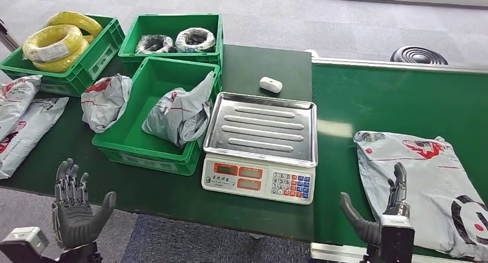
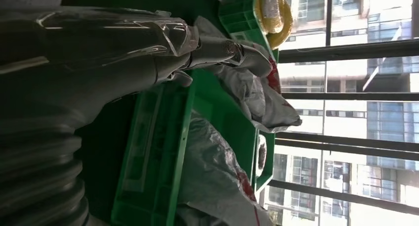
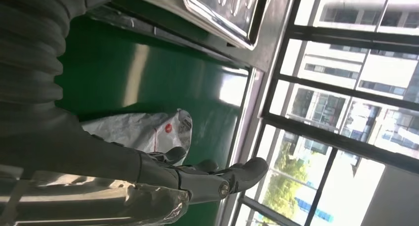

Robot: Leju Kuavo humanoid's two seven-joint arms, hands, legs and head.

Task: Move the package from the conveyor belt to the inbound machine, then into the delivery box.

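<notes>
Item: grey poly mailer package (image 1: 429, 185), flat on conveyor belt (image 1: 368, 102). Right hand (image 1: 382, 208) spread, empty, at its near edge; left hand (image 1: 75, 205) spread, idle. Advice: grip mailer edge firmly before lifting toward weighing scale (image 1: 262, 142).

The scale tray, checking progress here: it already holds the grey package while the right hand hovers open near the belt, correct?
Not quite. The head view shows the scale tray bare; the grey package lies on the green conveyor belt. The right hand does hover open, beside the package.
</notes>
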